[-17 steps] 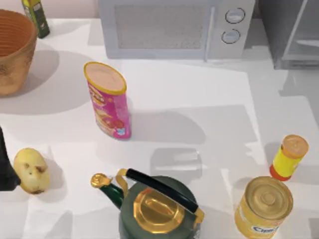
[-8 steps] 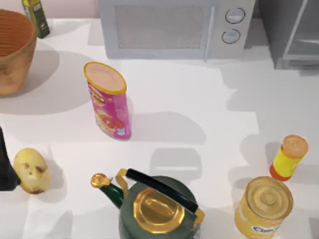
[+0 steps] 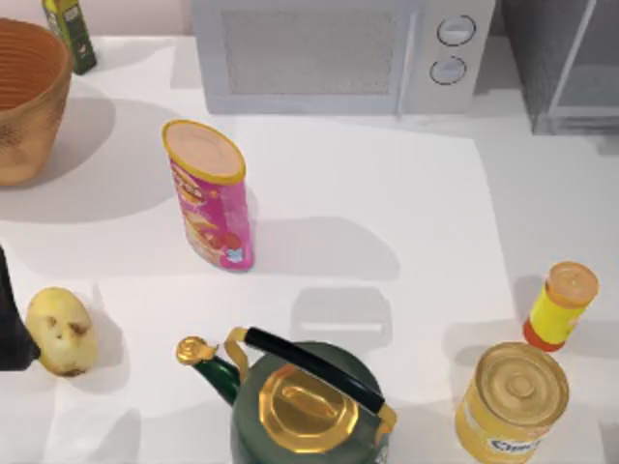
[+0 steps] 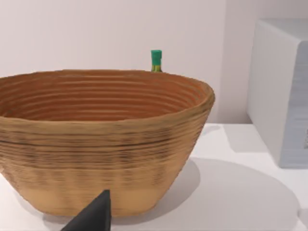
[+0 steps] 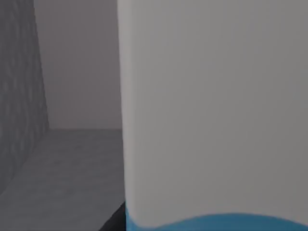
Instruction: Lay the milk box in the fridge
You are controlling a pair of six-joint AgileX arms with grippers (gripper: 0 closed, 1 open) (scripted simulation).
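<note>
- The right gripper's state cannot be told: its wrist view is showing the milk box (image 5: pixel 211 110), a tall carton with a white upper part and a light blue band, right against the camera, with grey inner walls and a grey floor around it.
- The fridge (image 3: pixel 571 63), a large grey metallic cabinet with pale silver frame bars, is standing at the table's far right corner, just beside the white microwave with two round knobs (image 3: pixel 338 53).
- The left gripper is sitting at the table's left edge as a dark shape (image 3: pixel 12 319), next to a yellowish potato (image 3: pixel 60 332); whether it is open or closed cannot be told.
- Its wrist view is facing a woven brown basket (image 4: pixel 101 139), with a green-capped bottle (image 4: pixel 156 60) behind the rim.
- A pink crisps tube (image 3: pixel 208 193) is standing mid-table, and a dark green kettle with a gold lid (image 3: pixel 305 406) is sitting at the near edge.
</note>
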